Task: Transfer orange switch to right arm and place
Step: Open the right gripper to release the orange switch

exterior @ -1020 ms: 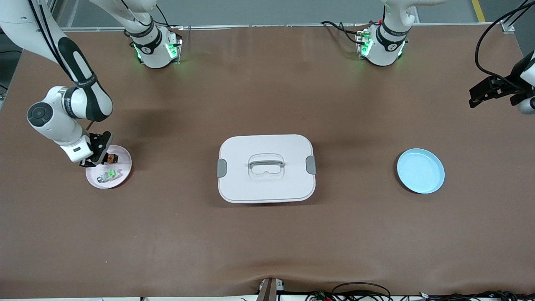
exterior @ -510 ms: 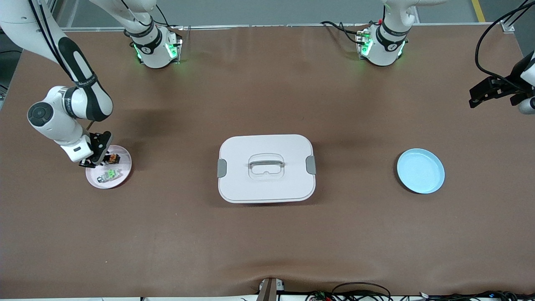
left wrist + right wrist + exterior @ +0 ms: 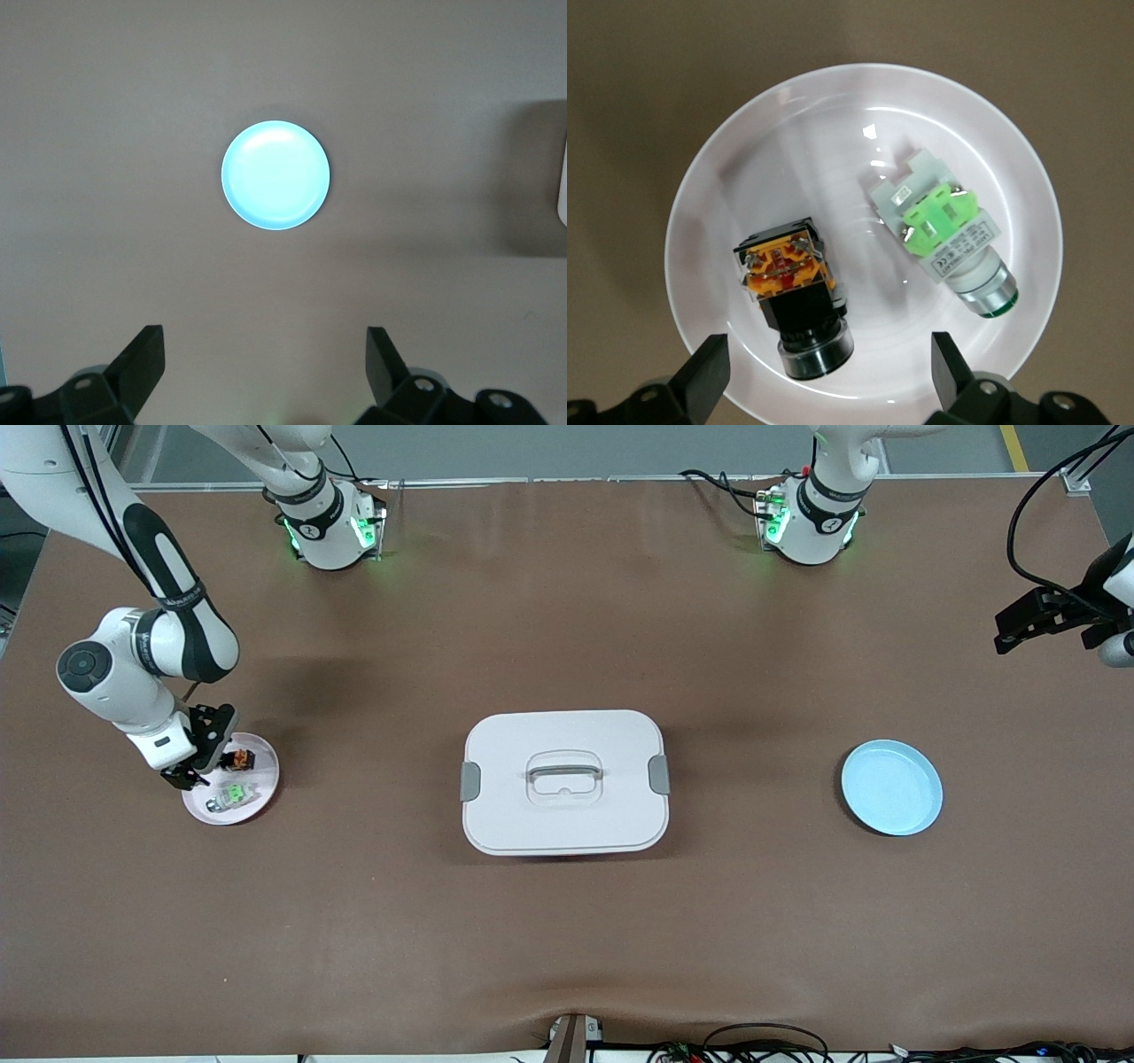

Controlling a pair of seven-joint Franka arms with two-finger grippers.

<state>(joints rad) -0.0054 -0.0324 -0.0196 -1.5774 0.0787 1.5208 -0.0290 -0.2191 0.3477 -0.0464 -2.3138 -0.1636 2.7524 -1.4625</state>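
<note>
The orange switch [image 3: 236,760], black with an orange top, lies on its side on a pale pink plate [image 3: 264,778] at the right arm's end of the table. The right wrist view shows the orange switch [image 3: 788,297] on the plate [image 3: 788,142]. My right gripper [image 3: 201,755] hangs open just above the plate's edge. In its wrist view the right gripper [image 3: 830,363] has its jaws wide apart, either side of the switch's round end, and touches nothing. My left gripper [image 3: 1005,633] waits high at the left arm's end; its wrist view shows the left gripper [image 3: 266,354] open and empty.
A grey-white switch with a green part [image 3: 230,794] lies beside the orange one on the same plate, as the right wrist view shows [image 3: 948,230]. A white lidded box [image 3: 564,781] sits mid-table. A light blue plate [image 3: 891,786] lies toward the left arm's end and shows below the left gripper [image 3: 275,174].
My right gripper has shifted slightly over the plate's edge. The switches and the left arm have not moved.
</note>
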